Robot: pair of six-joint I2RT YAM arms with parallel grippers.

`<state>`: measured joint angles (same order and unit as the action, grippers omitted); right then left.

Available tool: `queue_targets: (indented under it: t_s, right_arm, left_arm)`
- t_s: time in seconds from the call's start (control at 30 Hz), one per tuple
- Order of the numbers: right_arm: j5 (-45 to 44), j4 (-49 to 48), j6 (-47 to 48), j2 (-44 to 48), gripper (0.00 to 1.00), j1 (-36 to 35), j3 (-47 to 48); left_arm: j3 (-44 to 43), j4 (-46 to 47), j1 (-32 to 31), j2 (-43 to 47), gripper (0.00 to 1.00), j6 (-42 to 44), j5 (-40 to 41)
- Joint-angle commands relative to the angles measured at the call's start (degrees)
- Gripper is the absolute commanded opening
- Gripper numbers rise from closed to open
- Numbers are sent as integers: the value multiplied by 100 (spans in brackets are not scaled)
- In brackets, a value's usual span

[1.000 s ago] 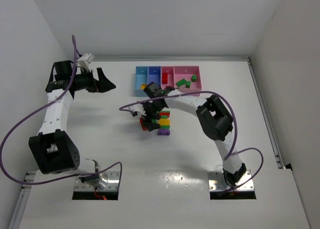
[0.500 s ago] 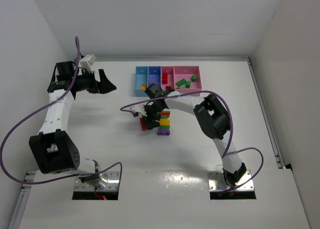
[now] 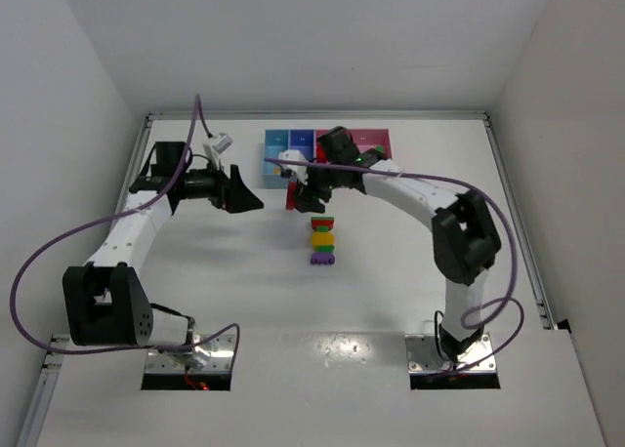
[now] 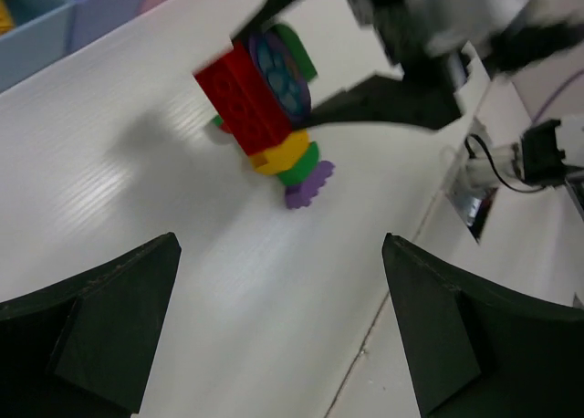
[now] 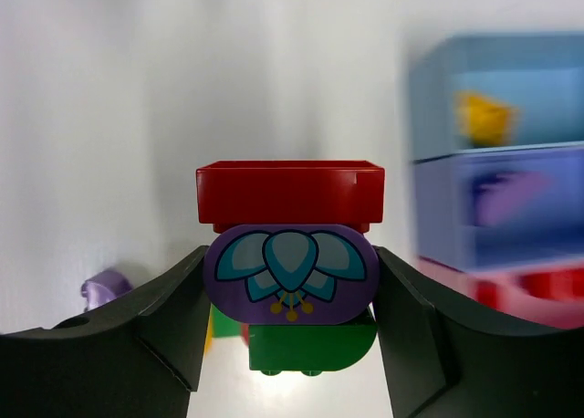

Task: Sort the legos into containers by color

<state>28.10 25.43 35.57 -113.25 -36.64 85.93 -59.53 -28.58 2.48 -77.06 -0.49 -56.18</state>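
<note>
The white desk (image 3: 195, 291) is crossed at its far side by the row of containers (image 3: 278, 138). Just in front of that row's blue end, a clump of legos (image 5: 289, 192) is pinched by the right claw (image 5: 287, 263): a red brick, a printed purple tile and a green piece. The left claw (image 4: 280, 240) is held spread and empty, left of the row. A red-green-yellow-purple stack (image 3: 322, 240) is seen standing on the desk, nearer than the row. The bricks are judged light, rigid and slick. Flat opposite sides are best gripped, since press-fit joints may part.

Overhead camera looks down; both close wrist cameras seemingly share the lego clump (image 5: 288, 265).
</note>
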Motion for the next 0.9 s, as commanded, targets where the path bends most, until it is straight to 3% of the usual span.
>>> queue_targets:
  t_s: [0.0, 0.33, 0.87]
  right_arm:
    - [64, -574, -499, 830, 33, 70, 64]
    - [179, -522, -622, 1262, 33, 8, -41]
    - [179, -583, -674, 1218, 33, -282, 178]
  left_arm:
    - [-111, 546, -318, -168, 100, -21, -647]
    - [-1078, 1011, -582, -1241, 98, -539, -999]
    - [-1210, 1293, -986, -1628, 96, -891, -1307]
